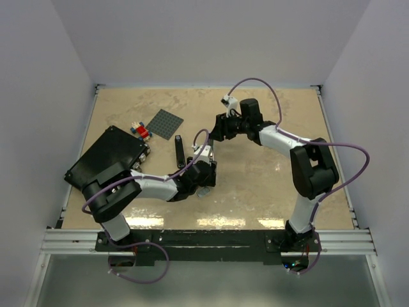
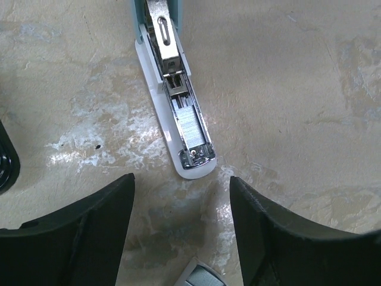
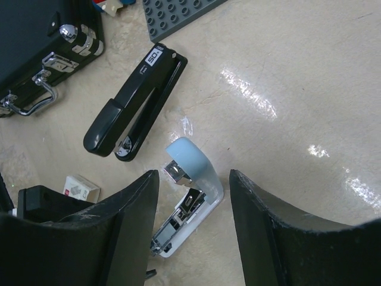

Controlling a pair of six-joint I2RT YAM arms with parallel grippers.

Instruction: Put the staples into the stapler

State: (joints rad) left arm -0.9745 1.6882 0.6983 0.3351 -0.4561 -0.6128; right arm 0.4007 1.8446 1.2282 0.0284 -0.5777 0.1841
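Observation:
The light blue and white stapler lies open on the table, its blue top hinged back. The staples, a pale ribbed block, lie in its metal channel near the front end. My left gripper is open and empty, its fingers low over the table just short of the stapler's front end. My right gripper is open and empty, hovering above the stapler with a finger on each side. In the top view the stapler sits between the left gripper and the right gripper.
A black stapler lies just beside the blue one. A little white box sits near my left gripper. A black case, a grey baseplate and some bricks are at the left. A pale grey object shows under the left wrist.

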